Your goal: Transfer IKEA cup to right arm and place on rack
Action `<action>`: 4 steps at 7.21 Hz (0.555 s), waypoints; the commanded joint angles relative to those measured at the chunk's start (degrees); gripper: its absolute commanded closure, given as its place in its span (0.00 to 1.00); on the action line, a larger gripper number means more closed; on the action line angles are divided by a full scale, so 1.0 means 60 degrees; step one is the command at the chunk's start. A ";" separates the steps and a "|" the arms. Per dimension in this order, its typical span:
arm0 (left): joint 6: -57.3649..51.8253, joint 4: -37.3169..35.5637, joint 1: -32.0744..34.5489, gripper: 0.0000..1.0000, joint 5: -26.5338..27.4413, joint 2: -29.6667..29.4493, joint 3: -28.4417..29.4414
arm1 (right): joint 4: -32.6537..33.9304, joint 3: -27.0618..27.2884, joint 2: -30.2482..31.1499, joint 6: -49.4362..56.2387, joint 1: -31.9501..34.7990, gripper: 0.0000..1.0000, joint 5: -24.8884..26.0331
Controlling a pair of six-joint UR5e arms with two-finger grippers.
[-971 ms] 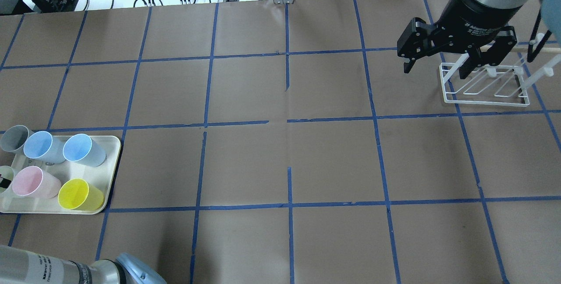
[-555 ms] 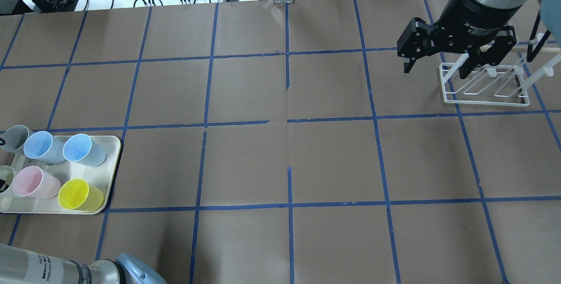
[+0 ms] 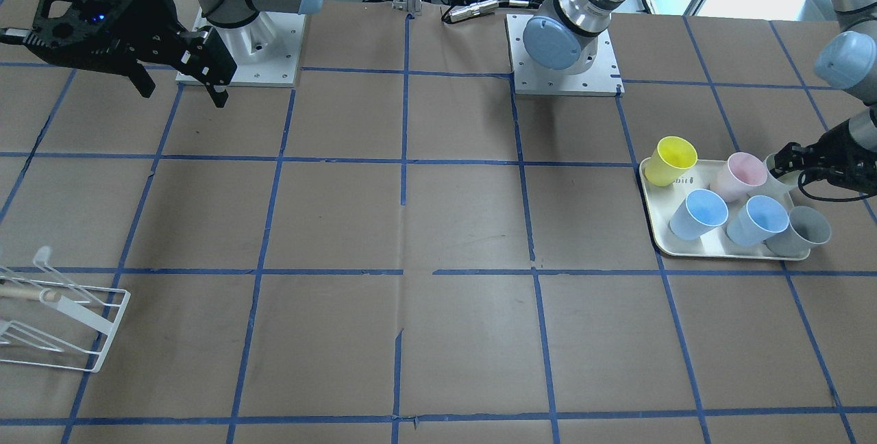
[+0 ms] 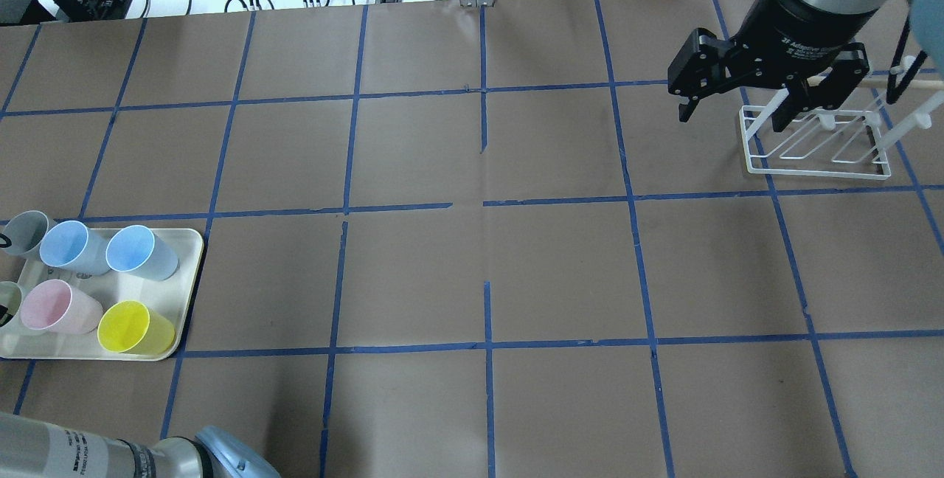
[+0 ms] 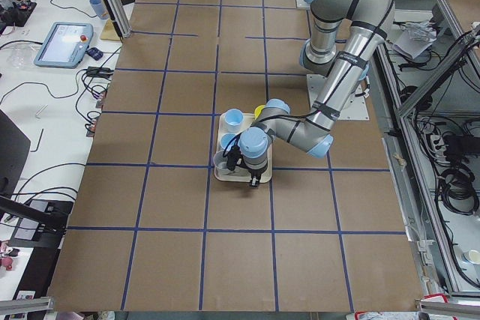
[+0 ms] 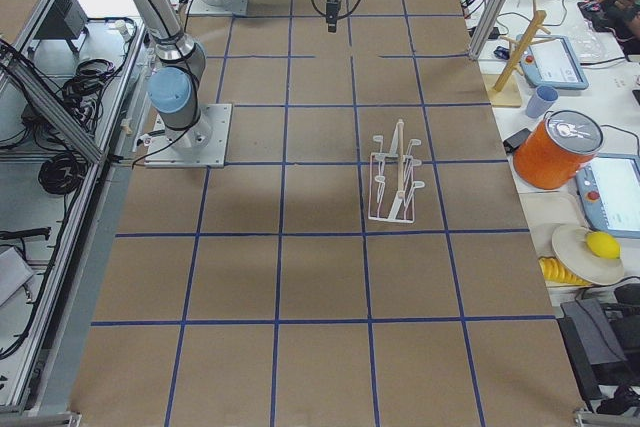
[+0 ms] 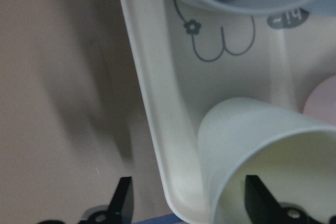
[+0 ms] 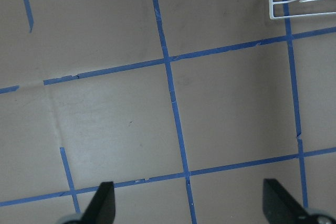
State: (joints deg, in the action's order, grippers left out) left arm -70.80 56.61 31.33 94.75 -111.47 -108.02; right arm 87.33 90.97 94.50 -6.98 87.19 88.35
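Note:
The pale cream IKEA cup (image 7: 252, 135) stands at the tray's outer corner and is cut off at the left edge of the overhead view (image 4: 9, 293). My left gripper (image 7: 190, 200) is open over it. One finger is at the cup's mouth and the other is outside the tray rim. It also shows in the front view (image 3: 788, 159), low over that cup. My right gripper (image 4: 732, 119) is open and empty. It hangs above the table just left of the white wire rack (image 4: 815, 161), which also shows in the front view (image 3: 62, 334).
The cream tray (image 4: 188, 271) also holds a grey cup (image 4: 22, 231), two blue cups (image 4: 70, 246) (image 4: 140, 249), a pink cup (image 4: 48, 305) next to the IKEA cup, and a yellow cup (image 4: 133, 327). Brown paper with blue tape lines covers the table.
Almost nothing. A black cable loop has come in at the overhead view's left edge by the grey cup. The right gripper has not moved and stays open.

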 commanded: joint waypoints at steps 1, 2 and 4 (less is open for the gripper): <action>-0.0036 0.0072 0.0008 0.88 -0.0044 0.0077 0.0014 | 0.0006 0.0000 -0.0075 -0.0328 -0.0029 0.00 -0.0947; -0.0036 0.0131 0.0008 0.96 -0.0058 0.0107 0.0014 | 0.0006 0.0015 -0.0090 -0.0969 -0.0073 0.00 -0.1318; -0.0051 0.0160 0.0022 1.00 -0.0058 0.0311 0.0087 | 0.0035 0.0029 -0.0455 -0.1996 -0.0073 0.00 -0.2951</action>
State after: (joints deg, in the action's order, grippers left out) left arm -71.03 57.41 31.43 94.45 -110.36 -107.68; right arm 87.40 91.09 92.97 -15.25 86.80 77.47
